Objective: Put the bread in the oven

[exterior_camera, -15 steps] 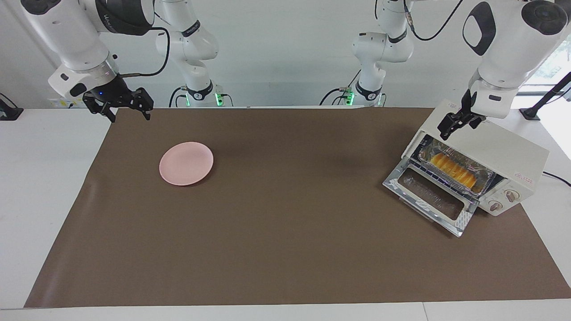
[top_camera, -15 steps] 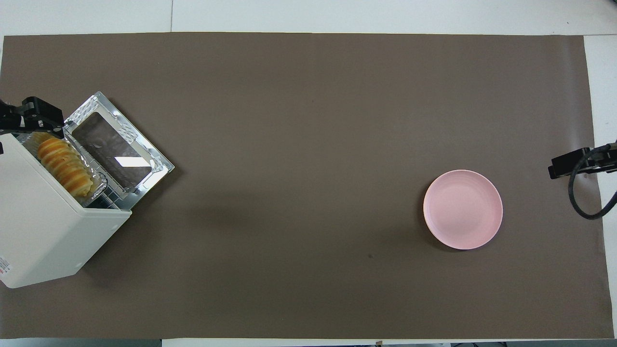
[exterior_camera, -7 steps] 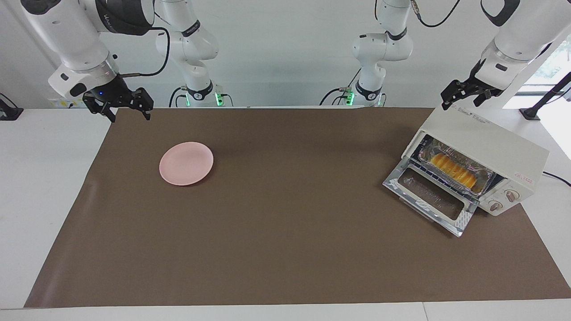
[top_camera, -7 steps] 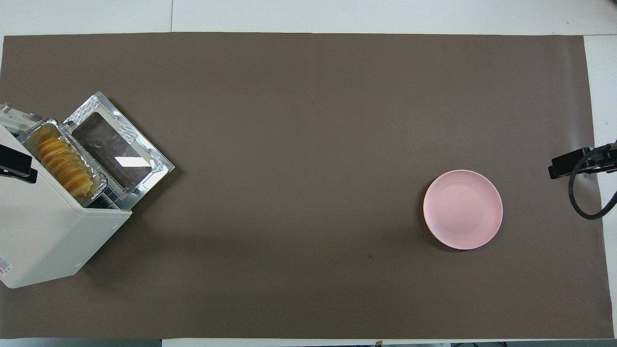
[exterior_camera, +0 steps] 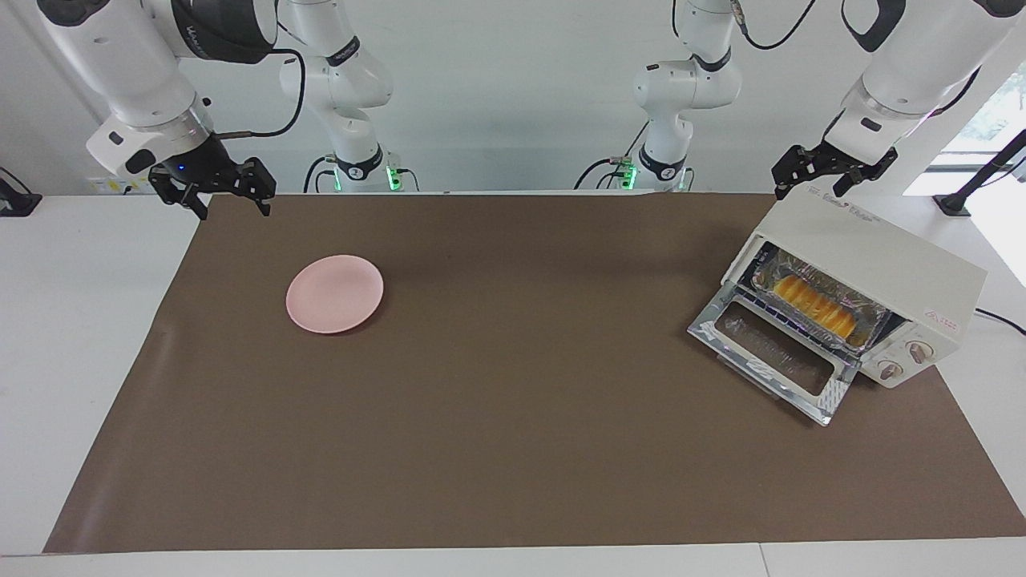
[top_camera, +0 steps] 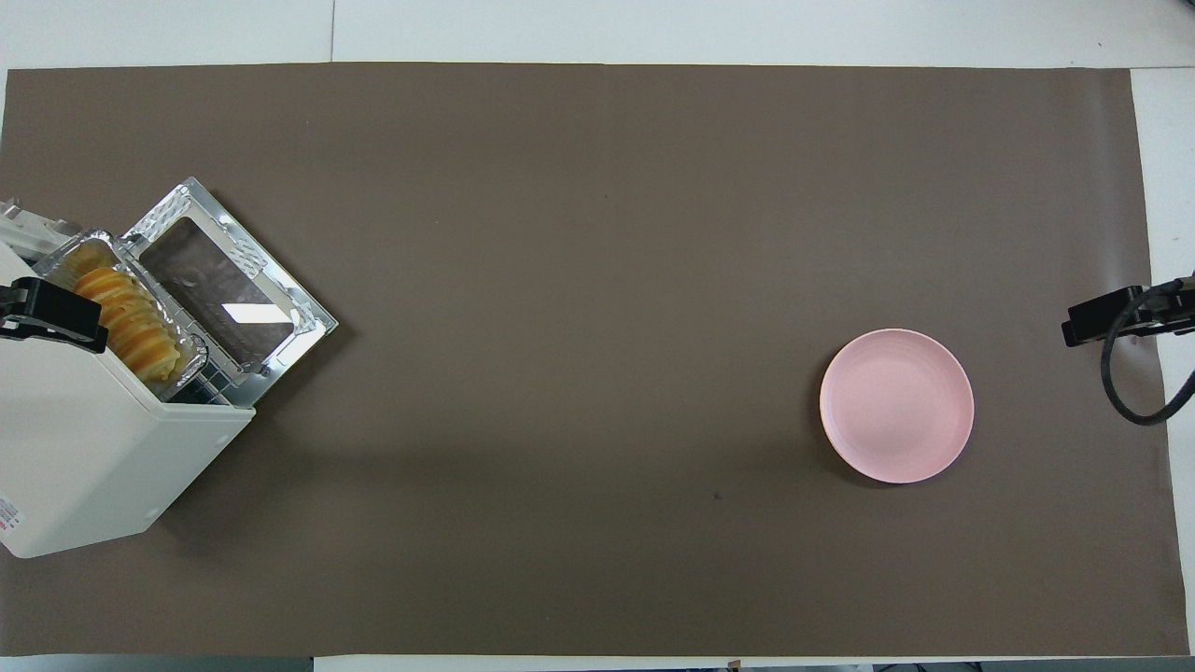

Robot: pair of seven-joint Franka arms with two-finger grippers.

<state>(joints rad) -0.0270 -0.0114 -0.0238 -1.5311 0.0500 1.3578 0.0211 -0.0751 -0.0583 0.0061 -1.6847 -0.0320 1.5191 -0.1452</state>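
The yellow-orange ridged bread (exterior_camera: 813,305) lies in a crinkled foil tray (exterior_camera: 870,308) on the rack inside the cream-white oven (exterior_camera: 882,252), at the left arm's end of the table. The oven's glass door (exterior_camera: 769,353) hangs open and down. The bread also shows in the overhead view (top_camera: 126,317), as does the oven (top_camera: 84,448). My left gripper (exterior_camera: 808,189) is open and empty in the air over the oven's top, by its front edge. My right gripper (exterior_camera: 232,204) is open and empty, waiting over the middle of the mat's edge at its own end.
A round pink plate (exterior_camera: 334,293) lies empty on the brown mat (exterior_camera: 513,417) toward the right arm's end; it also shows in the overhead view (top_camera: 896,405). The oven's two knobs (exterior_camera: 906,361) face the open mat.
My left gripper has shifted a little, still high over the oven. The bread, tray and door stayed put. The right arm has not moved.
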